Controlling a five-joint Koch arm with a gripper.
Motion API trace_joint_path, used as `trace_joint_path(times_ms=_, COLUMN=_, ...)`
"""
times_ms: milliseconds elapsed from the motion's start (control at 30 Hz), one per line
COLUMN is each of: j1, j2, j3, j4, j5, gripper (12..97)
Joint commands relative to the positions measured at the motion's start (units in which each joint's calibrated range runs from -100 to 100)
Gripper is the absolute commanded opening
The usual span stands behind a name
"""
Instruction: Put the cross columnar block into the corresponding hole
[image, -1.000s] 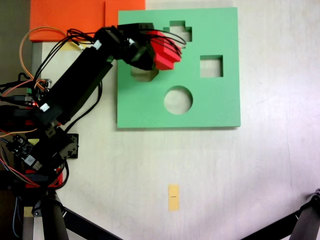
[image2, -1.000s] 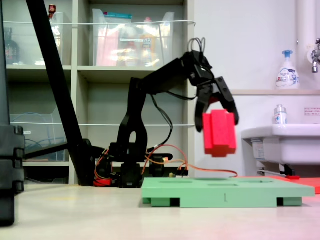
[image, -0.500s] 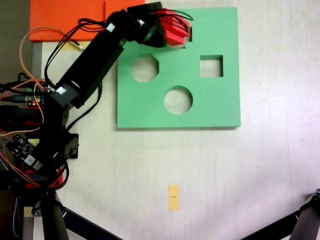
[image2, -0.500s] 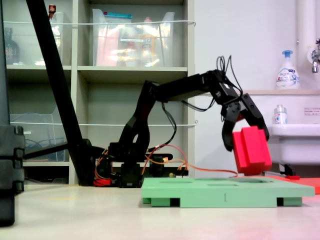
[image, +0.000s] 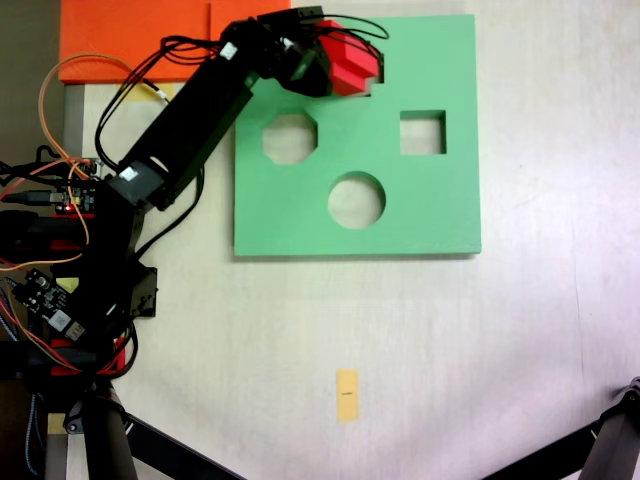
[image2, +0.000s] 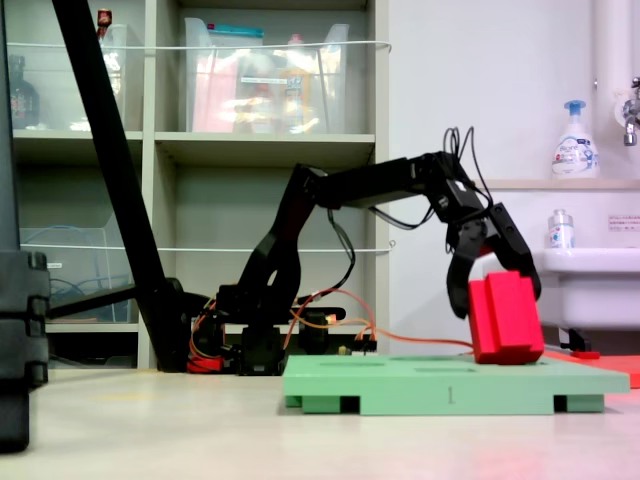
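The black gripper (image2: 497, 292) pinches the bright red plus-sectioned foam block (image2: 507, 317), its base at the plus-shaped cutout (image: 372, 62) of the square green foam board (image: 420, 210); insertion seemingly needs levelling, then pressing down.

No text, brand, number or sign can be read in either fixed view, except a "1" on the green board's front edge. The pump bottle (image2: 574, 140) on the ledge carries a label too small to read, and the small notice (image2: 623, 223) on the wall at the right edge is blurred beyond reading.
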Motion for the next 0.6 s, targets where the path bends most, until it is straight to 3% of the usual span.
trace_joint_path(times_ms=0, j1=0.34, j2=-0.45, j3=5.2, j4=5.23, j5=0.39, gripper=42.4)
trace_joint_path(times_ms=567, j1=0.05, j2=5.56, j3=5.4, j4=7.44, j5=0.88, gripper=43.6)
